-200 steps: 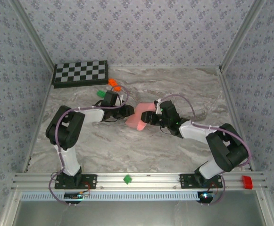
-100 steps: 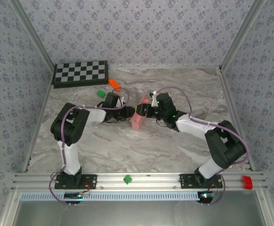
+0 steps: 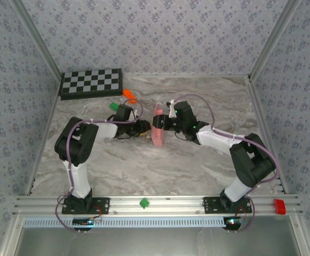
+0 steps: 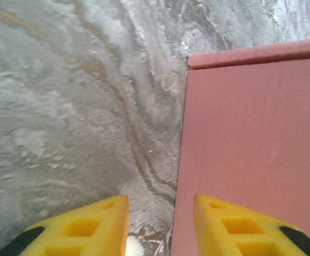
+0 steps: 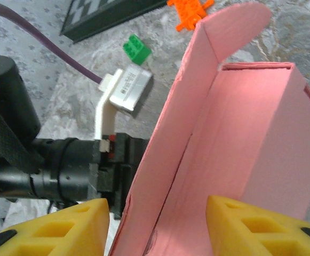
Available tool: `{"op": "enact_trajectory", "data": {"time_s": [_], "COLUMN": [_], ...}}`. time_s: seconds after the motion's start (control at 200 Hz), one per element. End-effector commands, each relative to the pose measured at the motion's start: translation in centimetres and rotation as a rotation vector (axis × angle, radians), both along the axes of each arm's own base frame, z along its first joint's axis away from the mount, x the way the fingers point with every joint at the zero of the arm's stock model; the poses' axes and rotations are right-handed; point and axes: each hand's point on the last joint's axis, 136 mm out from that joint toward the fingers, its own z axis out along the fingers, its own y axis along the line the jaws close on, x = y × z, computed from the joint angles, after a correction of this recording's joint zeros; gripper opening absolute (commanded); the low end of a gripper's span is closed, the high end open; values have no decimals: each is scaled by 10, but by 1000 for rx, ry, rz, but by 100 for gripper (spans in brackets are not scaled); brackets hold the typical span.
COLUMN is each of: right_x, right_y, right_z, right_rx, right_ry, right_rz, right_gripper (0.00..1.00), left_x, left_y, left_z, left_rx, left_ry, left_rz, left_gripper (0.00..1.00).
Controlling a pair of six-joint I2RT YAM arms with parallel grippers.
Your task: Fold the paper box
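Observation:
The pink paper box (image 3: 157, 129) stands on edge at mid-table, partly folded, between the two grippers. In the right wrist view the paper box (image 5: 224, 144) shows its open inside, with a rounded flap at the top. My right gripper (image 3: 166, 125) is at its right side. In that wrist view my right gripper (image 5: 157, 213) is open, and one box wall passes between the yellow fingers (image 5: 64, 226). My left gripper (image 3: 145, 128) faces the box's left side. Close up, the left gripper (image 4: 160, 208) is open, straddling the edge of a flat pink panel (image 4: 251, 133).
A checkerboard (image 3: 90, 82) lies at the back left. An orange brick (image 3: 128, 95) and a green brick (image 3: 113, 106) sit just behind the left arm. The left arm's wrist (image 5: 53, 165) is close beyond the box. Small green (image 3: 143, 202) and red (image 3: 279, 206) pieces rest on the front rail.
The right gripper has swung left and back, and the box has gone from slumped on the table to standing on edge. The left gripper's jaws have parted slightly.

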Motion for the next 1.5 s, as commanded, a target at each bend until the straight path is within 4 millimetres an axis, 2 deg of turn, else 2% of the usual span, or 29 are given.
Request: {"op": "enact_trajectory", "data": {"time_s": [0.0,0.405,0.48,0.575,0.665,0.795,0.925,1.104,1.319,1.499], "right_x": [-4,-2,-2,-6,-14,-26,-38,-46,-51,-49], "right_y": [-13,-53,-68,-86,-92,-86,-73,-47,-17,6], "right_z": [8,31,26,7,-12,-36,-63,-81,-88,-83], "right_rx": [-75,-157,-202,-274,-308,-301,-310,-242,-196,-112], "right_ry": [-9,-42,-32,16,63,107,152,186,181,156], "right_rz": [-13,-115,-166,-214,-213,-192,-151,-119,-64,-25], "right_gripper": [52,51,51,49,47,44,40,39,39,39], "left_x": [9,11,10,6,3,0,-3,-9,-20,-25], "left_y": [2,15,19,24,24,24,25,23,17,9], "left_z": [26,43,48,56,63,72,89,116,141,143], "left_rx": [30,116,151,186,204,220,266,310,411,436], "left_ry": [-54,-104,-119,-140,-154,-175,-262,-371,-488,-504], "left_rz": [-9,13,26,32,27,23,16,0,-43,-118], "left_gripper": [37,41,45,48,50,50,55,59,66,71]}}
